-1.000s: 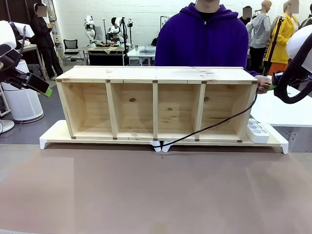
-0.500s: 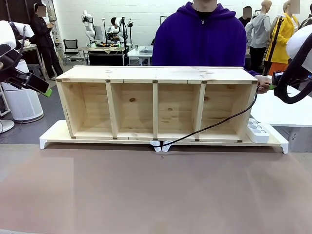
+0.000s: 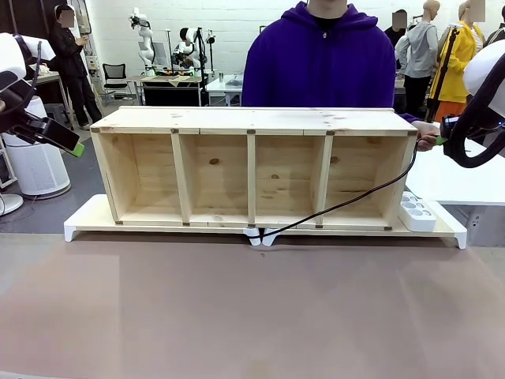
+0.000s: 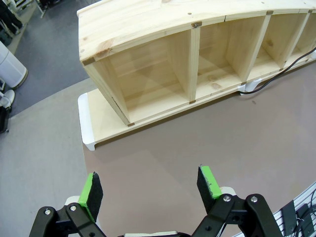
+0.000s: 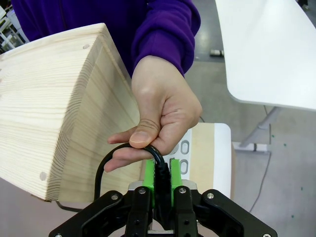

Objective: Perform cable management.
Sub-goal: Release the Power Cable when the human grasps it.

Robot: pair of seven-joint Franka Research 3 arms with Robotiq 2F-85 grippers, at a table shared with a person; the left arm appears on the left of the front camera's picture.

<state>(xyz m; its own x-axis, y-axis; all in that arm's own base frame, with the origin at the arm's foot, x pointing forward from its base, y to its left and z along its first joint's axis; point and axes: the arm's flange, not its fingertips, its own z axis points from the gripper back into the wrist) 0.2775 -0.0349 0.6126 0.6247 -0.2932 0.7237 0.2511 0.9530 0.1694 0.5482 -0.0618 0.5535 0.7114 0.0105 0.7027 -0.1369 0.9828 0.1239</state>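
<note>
Beside the pale wooden shelf point(image 3: 252, 120), a thin black cable point(image 5: 157, 155) is pinched by the right claw point(image 5: 161, 173); the left claw point(image 4: 149, 186) is spread wide.

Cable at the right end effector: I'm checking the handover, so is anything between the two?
Nothing stands between them: the right end effector has its green pads shut directly on the cable. The person's hand pinches the same cable just above the pads, beside the end of the wooden shelf.
</note>
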